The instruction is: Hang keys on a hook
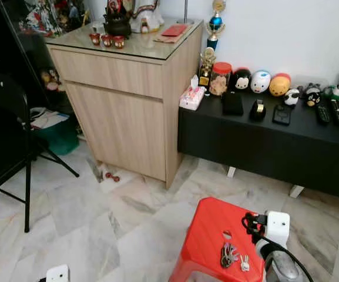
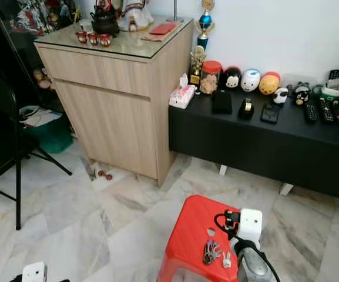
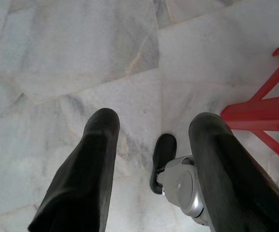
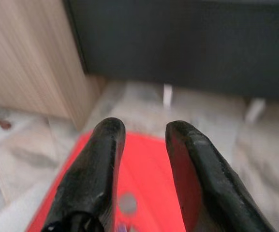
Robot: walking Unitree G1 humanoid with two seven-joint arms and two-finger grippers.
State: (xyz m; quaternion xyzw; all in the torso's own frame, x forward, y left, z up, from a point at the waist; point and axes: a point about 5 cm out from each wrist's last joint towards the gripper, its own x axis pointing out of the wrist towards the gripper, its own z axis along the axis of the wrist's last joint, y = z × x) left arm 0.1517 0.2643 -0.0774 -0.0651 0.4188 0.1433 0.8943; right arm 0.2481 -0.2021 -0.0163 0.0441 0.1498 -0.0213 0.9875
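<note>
The keys lay in a small bunch on the red stool, near its front edge and just beside the round hole in the seat, with one or two pale keys splayed off to the side. My right jaws hung above the stool with the two black fingers apart and nothing between them, pointing forward across the seat toward the black counter and the wooden cabinet; the keys sat low and close under my wrist, nearer to me than the fingertips reached. To take them well, I judged I should draw the wrist back and tip it down, bring the fingers down on either side of the thickest part of the bunch, and close there, since flat loose keys on smooth plastic would likely slide or fan out under a shallow pinch. My left jaws hung idle over the marble floor beside the stool's legs, fingers likewise apart and empty. I could make out no hook in any view, so I reckoned finding one would come after the pick-up.
</note>
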